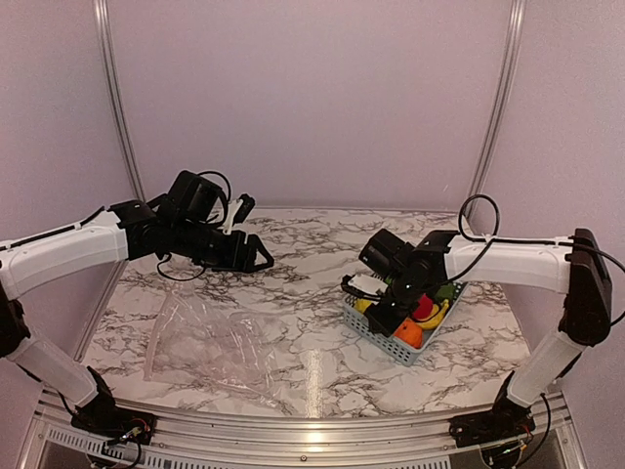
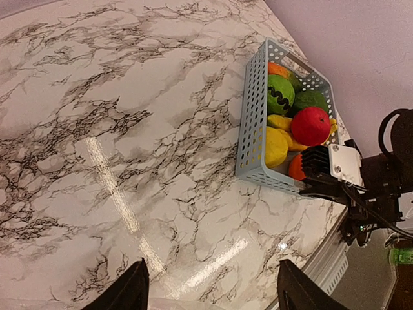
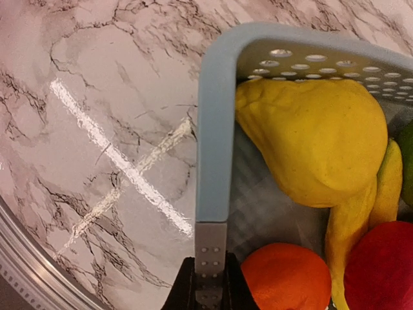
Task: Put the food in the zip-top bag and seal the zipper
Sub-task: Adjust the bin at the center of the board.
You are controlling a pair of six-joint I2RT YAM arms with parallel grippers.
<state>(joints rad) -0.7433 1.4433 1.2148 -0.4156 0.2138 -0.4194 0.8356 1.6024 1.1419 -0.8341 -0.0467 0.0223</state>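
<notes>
The clear bag point(image 1: 210, 337) lies flat and crinkled on the marble counter point(image 1: 312, 254), well to the left of the grey basket point(image 1: 381, 340), with bare counter between them. I cannot tell which edge of the bag is its mouth. The left fingers point(image 2: 126, 290) hang over the counter, back and left of the basket, wide apart and holding nothing. The basket sits slanted, and all the food is inside it. The right fingers point(image 3: 211, 258) are pinched on the basket's rim on its left side, so that arm hides some food from above. Just inside that rim sit the lemon point(image 3: 316, 142) and an orange point(image 3: 284, 278). The banana point(image 3: 352, 226) lies longways between the lemon and the red apple point(image 2: 311, 126). At the basket's other end sit the striped melon point(image 2: 281, 93) and green pepper point(image 2: 311, 100).
</notes>
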